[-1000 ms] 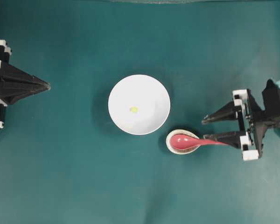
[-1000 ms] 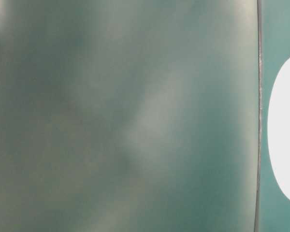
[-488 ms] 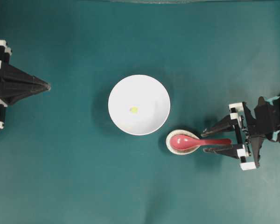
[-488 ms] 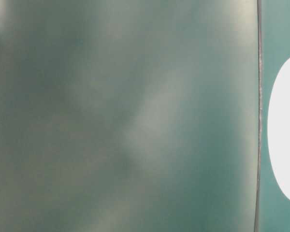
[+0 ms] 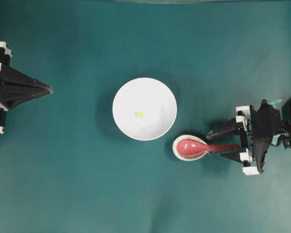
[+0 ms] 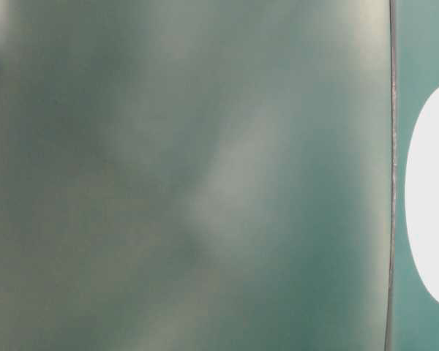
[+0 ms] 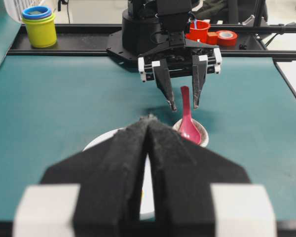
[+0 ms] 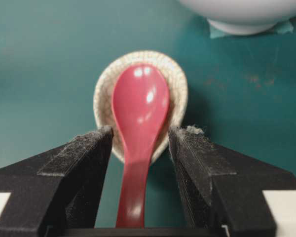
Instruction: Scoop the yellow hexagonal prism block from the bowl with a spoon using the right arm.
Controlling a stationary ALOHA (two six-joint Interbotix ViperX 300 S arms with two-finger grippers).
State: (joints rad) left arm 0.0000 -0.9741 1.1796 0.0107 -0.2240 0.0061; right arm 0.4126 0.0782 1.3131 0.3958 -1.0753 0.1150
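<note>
Between my right gripper's (image 8: 138, 143) wide-open jaws lies the spoon's (image 8: 138, 116) handle, its scoop resting in the little dish (image 8: 180, 89) out past the jaw tips. The yellow block (image 5: 139, 114) sits in the bowl (image 5: 123, 97) beyond. If I squeeze off-center, I think the shiny handle could slip or twist.

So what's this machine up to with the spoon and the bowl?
The right gripper is open, its fingers on either side of the handle of the pink spoon, which lies in a small speckled rest. It hasn't closed yet. The yellow block sits in the white bowl. The left gripper is shut, off to the side.
</note>
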